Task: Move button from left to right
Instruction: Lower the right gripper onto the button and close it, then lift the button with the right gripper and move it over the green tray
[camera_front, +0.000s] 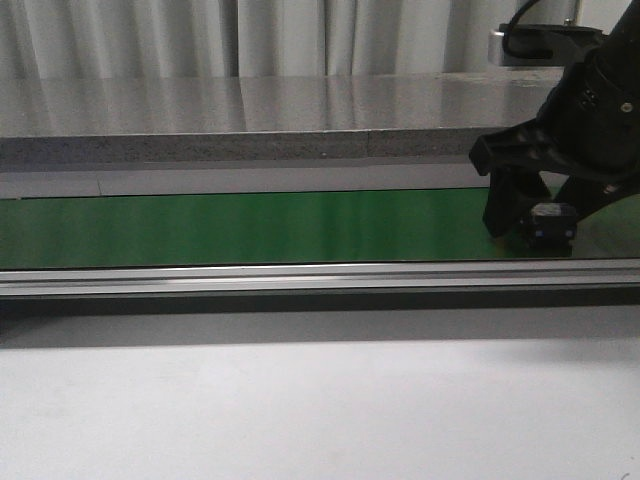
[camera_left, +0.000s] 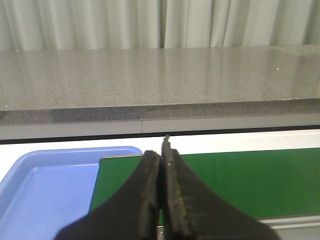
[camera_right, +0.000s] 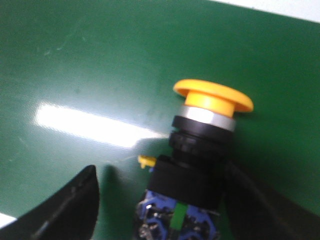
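The button (camera_right: 202, 145) has a round yellow-orange cap, a black body and a blue base with a green mark. It lies on its side on the green conveyor belt (camera_right: 75, 65). My right gripper (camera_right: 162, 175) is open around it: one finger stands clear of it and the other rests against its body. In the front view the button (camera_front: 553, 222) shows as a small dark block on the belt's right end, under my right gripper (camera_front: 545, 215). My left gripper (camera_left: 161, 160) is shut and empty above the belt's left end.
A blue tray (camera_left: 45, 185) sits beside the left end of the green belt (camera_left: 240, 180). A metal rail (camera_front: 300, 277) runs along the belt's near side. A grey stone-like ledge (camera_front: 250, 120) and curtains stand behind.
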